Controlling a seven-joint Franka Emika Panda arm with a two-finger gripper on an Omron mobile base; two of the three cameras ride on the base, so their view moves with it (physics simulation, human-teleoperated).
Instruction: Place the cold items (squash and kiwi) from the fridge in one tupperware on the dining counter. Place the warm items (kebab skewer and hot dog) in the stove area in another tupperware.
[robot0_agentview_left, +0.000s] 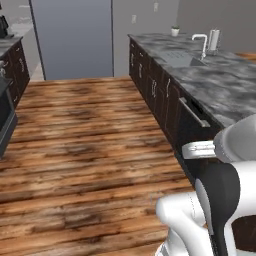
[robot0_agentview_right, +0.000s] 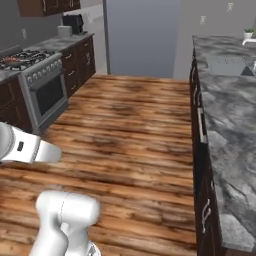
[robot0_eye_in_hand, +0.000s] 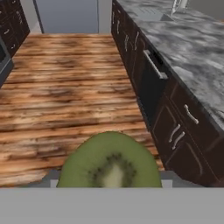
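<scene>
Gripper clasps a halved kiwi, cut face toward the hand camera, above wooden floor beside the dark-cabinet marble counter; carry it level, grip steady, until a tupperware is reached

Green kiwi (pale core).

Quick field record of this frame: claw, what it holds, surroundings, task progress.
claw: shut on kiwi, seen in the hand view
held item: kiwi, a cut half, green face with pale core toward the camera
floor: wood planks
counter: grey marble counter on the right, with sink and faucet
stove: stove on the left in the right base view
fridge: not in view
progress: kiwi in transit, not yet placed
</scene>
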